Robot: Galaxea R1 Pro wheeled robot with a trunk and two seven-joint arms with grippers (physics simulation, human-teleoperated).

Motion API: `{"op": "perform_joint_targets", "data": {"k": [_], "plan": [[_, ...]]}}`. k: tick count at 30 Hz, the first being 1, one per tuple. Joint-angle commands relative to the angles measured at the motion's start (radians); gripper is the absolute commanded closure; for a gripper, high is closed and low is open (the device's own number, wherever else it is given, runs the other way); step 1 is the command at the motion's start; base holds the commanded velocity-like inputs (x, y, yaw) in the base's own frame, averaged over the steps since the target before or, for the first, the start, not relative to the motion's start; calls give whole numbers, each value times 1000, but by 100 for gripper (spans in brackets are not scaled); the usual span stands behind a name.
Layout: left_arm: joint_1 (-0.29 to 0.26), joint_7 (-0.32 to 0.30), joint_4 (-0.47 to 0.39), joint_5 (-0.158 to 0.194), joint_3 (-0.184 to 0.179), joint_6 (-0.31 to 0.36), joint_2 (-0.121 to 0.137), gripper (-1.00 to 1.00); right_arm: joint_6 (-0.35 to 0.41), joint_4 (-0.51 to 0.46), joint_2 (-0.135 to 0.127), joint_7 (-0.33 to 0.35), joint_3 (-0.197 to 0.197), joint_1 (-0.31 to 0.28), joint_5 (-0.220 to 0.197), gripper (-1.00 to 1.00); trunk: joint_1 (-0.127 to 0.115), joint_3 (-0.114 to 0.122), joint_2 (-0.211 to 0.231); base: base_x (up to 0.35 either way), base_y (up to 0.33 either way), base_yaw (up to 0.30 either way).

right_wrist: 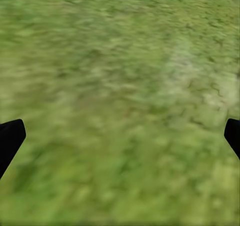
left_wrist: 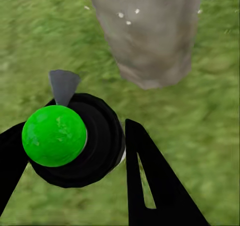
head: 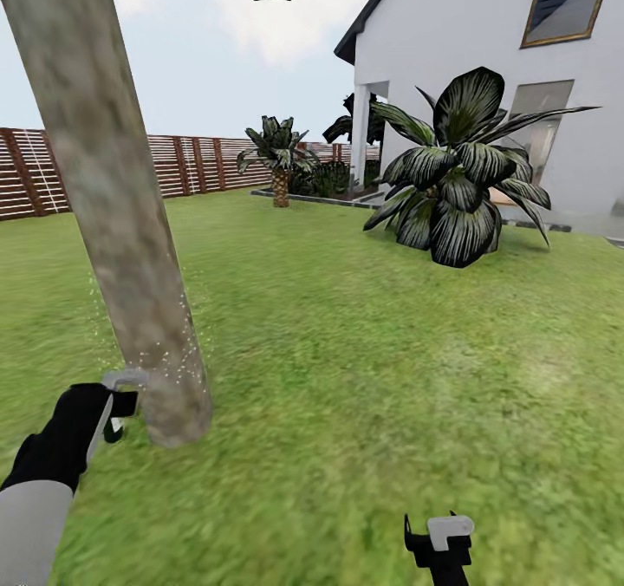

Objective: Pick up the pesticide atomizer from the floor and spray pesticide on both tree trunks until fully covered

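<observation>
A thick mottled grey-brown tree trunk (head: 113, 213) rises from the lawn (head: 364, 369) at the left, leaning in the head view; its base (left_wrist: 150, 35) shows at the top of the wrist view ahead of my left gripper. My left gripper (head: 117, 404) is shut on the pesticide atomizer (left_wrist: 75, 138), a black round body with a bright green top and a grey nozzle (left_wrist: 63, 84) aimed at the trunk. Tiny white pesticide specks (head: 178, 343) dot the lower trunk. My right gripper (head: 440, 541) hangs open over bare grass, its black fingertips (right_wrist: 11, 138) at the view's edges.
A large dark-leaved shrub (head: 459, 179) stands at the right before a white house (head: 485, 66). A short palm (head: 279, 157) grows by the reddish-brown slat fence (head: 182, 166) at the back. Open grass lies between the trunk and the shrub.
</observation>
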Motion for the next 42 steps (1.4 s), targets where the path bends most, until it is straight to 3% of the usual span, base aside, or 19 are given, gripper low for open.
{"op": "perform_joint_targets", "data": {"k": [1,2,5,8,10,12,15,17,19,21,22,25,35,42], "plan": [[-2,-29,1,11,1,6,26,100,1,1,0,-10,0,-1,10,-100,0,-1,0,0,0,0],[-1,-54,0,15,0,6,42,100,1,1,0,-10,0,-1,10,-100,0,-1,0,0,0,0],[0,-70,-9,17,-9,7,38,100,1,1,0,-10,0,-1,10,-100,0,-1,0,0,0,0],[-7,-73,-25,16,-21,21,-15,100,1,1,0,-10,0,-1,10,-100,0,-1,0,0,0,0],[-8,-72,-65,14,-36,60,-24,100,1,1,0,-10,0,-1,10,-100,0,-1,0,0,0,0],[-13,-72,-93,10,-38,85,-8,100,1,1,0,-10,0,-1,11,-100,0,-1,0,0,0,0],[-26,-78,-94,18,-32,94,74,100,1,1,0,-10,0,-1,10,-100,0,-1,0,0,0,0],[-23,-83,-91,22,-32,95,104,100,1,1,0,-10,0,-1,10,-100,0,-1,0,0,0,0],[-21,-84,-99,21,-39,96,103,100,1,1,0,-10,0,-1,11,-100,0,-1,0,0,0,0],[-25,-85,-104,21,-42,97,84,100,1,1,0,-10,0,-1,11,-100,0,-1,0,0,0,0],[-29,-88,-107,21,-44,98,56,100,1,1,0,-10,0,-1,11,-100,0,-1,0,0,0,0],[-40,-90,-126,21,-44,124,38,100,1,1,0,-10,0,-1,11,-100,0,-1,0,0,0,0],[-50,-92,-146,17,-31,155,97,100,1,1,0,-9,0,-1,11,-100,0,-1,0,0,0,0],[-42,-88,-194,17,-42,155,93,100,1,1,0,-10,0,-1,11,-100,0,-1,0,0,-1,70]]}}
